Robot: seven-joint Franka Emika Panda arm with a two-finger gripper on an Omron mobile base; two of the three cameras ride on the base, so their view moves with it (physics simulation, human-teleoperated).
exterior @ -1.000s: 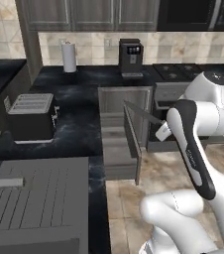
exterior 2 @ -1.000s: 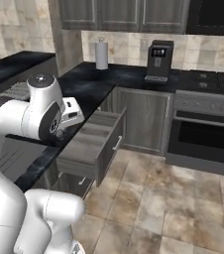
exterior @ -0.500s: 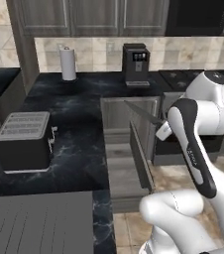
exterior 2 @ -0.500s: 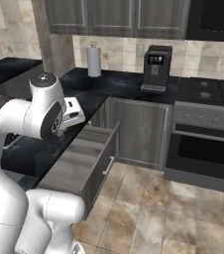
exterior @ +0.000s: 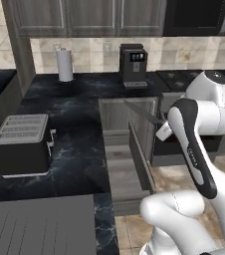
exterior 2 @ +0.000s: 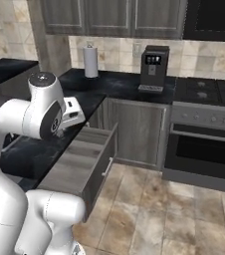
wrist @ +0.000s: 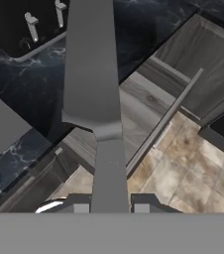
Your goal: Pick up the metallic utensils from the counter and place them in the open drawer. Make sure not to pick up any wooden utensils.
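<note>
On counter (exterior: 79, 124): toaster (exterior: 21, 144), coffee machine (exterior: 133, 64), paper towel roll (exterior: 64, 64).

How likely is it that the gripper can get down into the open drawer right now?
Probably yes. The gripper holds a grey flat utensil roughly over the open drawer, and nothing seems to stand between them; the drawer's visible inside is bare.

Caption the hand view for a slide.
Fingers grip a flat grey metal knife above the open drawer and black counter.
</note>
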